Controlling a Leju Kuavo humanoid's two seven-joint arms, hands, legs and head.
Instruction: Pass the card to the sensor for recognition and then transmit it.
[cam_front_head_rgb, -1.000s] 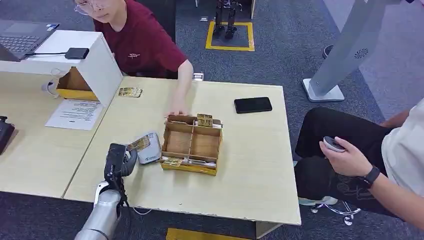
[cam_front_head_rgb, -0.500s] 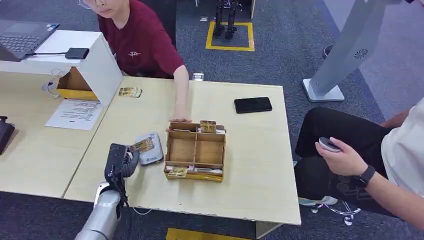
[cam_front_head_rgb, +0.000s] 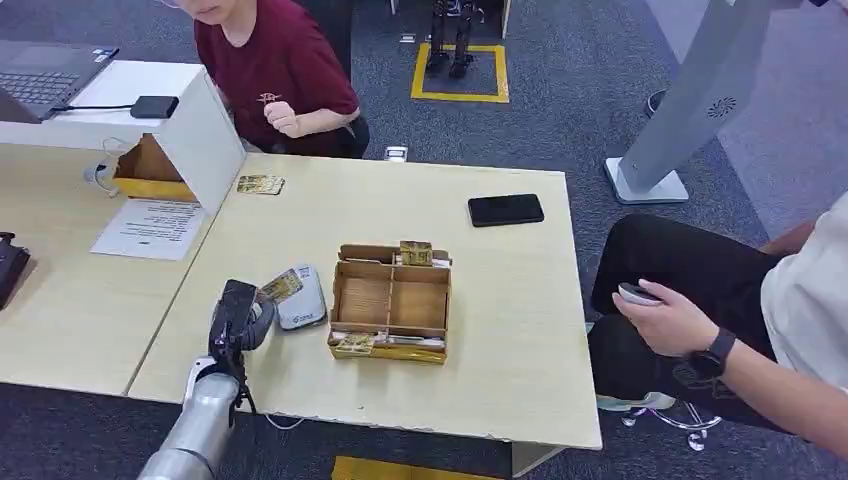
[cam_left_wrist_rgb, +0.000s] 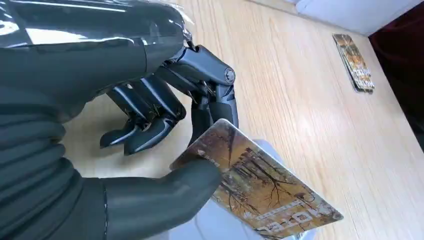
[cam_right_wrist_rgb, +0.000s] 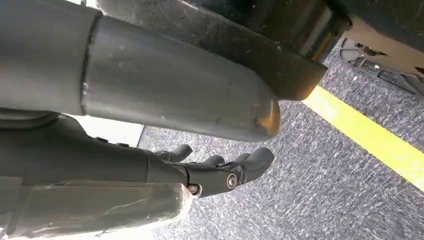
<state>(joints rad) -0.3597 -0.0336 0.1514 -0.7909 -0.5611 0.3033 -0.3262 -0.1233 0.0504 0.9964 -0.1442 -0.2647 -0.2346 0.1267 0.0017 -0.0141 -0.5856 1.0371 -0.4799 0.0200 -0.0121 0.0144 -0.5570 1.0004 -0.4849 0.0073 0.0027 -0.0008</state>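
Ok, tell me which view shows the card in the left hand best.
The left wrist view: the card is close, pinched by the left hand, its print visible. The head view shows it small, over the grey sensor. The right wrist view faces floor.

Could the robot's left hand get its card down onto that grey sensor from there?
Probably yes: the left hand pinches the card right over the grey sensor, with nothing between them.

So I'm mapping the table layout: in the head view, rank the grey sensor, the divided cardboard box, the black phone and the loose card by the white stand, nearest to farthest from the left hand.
1. Grey sensor, right beside the left hand.
2. Divided cardboard box, just past the sensor, mid-table.
3. Loose card, at the far edge by the white stand.
4. Black phone, across the table toward the far right.
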